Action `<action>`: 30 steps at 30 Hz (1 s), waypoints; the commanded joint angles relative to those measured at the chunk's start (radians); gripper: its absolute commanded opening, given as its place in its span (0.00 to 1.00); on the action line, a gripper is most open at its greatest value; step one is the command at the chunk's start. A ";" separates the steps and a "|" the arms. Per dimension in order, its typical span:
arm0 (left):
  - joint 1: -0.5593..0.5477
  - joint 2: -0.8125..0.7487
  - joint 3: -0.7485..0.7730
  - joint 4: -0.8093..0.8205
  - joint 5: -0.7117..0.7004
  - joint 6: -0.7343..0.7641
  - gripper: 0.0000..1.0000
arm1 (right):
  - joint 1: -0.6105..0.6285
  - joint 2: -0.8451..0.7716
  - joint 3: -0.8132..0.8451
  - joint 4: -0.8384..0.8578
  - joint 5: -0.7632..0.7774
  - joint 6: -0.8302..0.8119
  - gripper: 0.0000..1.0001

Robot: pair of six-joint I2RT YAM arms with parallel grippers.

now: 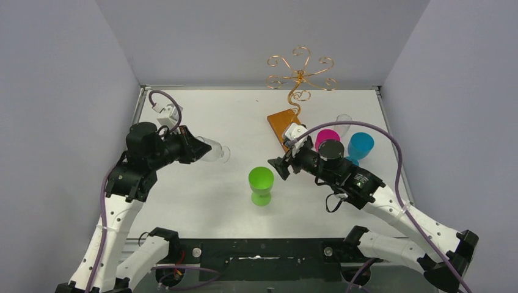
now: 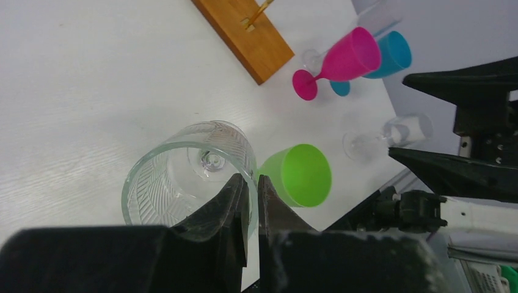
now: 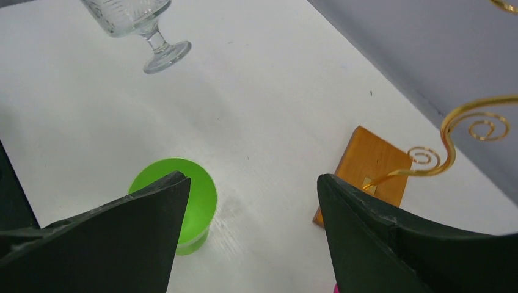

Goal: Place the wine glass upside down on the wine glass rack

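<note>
Wine glass [image 1: 215,151]: clear, rigid, probably light, slick and fragile. It is held sideways, foot toward centre, apparently off the bench [image 1: 201,110], well left of the wine glass rack [image 1: 299,76]. Left tool [image 1: 201,148] pinches the bowl wall at the rim, jaws near-closed; the stem looks a safer hold. Left forearm roughly level. Right tool [image 1: 276,166] gapes wide and holds nothing, near the rack base.

Clear ribbed wine glass [image 2: 162,177]; gold rack [image 1: 299,74], orange-brown base [image 1: 283,125]; green cup [image 1: 261,183]; pink goblet [image 1: 327,139]; blue goblet [image 1: 360,145]
</note>
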State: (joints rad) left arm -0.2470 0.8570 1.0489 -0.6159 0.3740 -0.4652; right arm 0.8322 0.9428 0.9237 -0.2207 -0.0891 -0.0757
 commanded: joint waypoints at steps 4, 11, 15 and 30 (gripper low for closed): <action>0.002 -0.027 0.093 0.076 0.286 0.003 0.00 | 0.032 -0.041 -0.012 0.111 -0.356 -0.560 0.70; 0.002 -0.023 0.099 0.070 0.425 -0.025 0.00 | 0.148 -0.034 -0.027 0.054 -0.285 -0.907 0.49; 0.003 -0.026 0.099 0.081 0.465 -0.051 0.00 | 0.211 0.027 0.033 -0.033 -0.213 -1.013 0.50; 0.000 -0.012 0.070 0.114 0.560 -0.144 0.00 | 0.342 0.169 0.119 -0.086 -0.053 -1.208 0.46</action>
State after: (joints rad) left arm -0.2470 0.8490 1.0801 -0.5930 0.8658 -0.5831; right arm 1.1477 1.1015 0.9810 -0.3229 -0.2108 -1.2152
